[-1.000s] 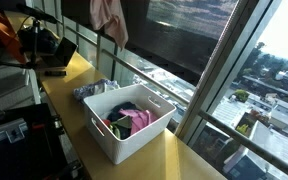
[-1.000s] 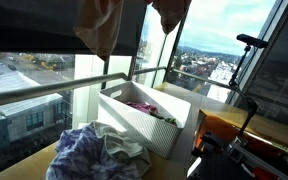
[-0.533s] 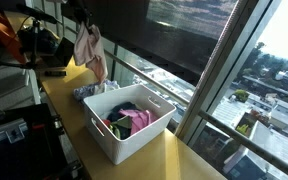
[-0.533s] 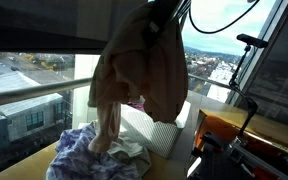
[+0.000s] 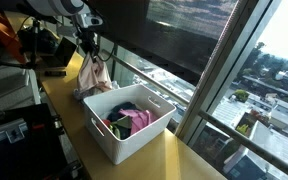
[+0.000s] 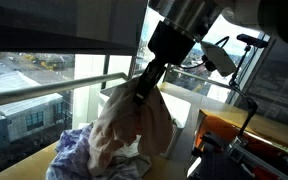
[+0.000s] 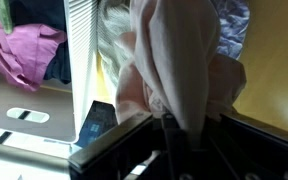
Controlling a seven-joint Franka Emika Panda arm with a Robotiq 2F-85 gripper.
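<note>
Robot fingers pinch the top of a pale pink cloth, which hangs beneath them over a blue patterned heap on the desk. Just beside them stands a white basket holding a magenta garment, its wall close to the hanging cloth.

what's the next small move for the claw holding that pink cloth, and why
Probably lower slightly and open. The claw is shut on the pink cloth, which hangs beside the white basket, not over it, and its lower end seems to meet the patterned clothes pile. Letting go here would likely lay it on that pile.
</note>
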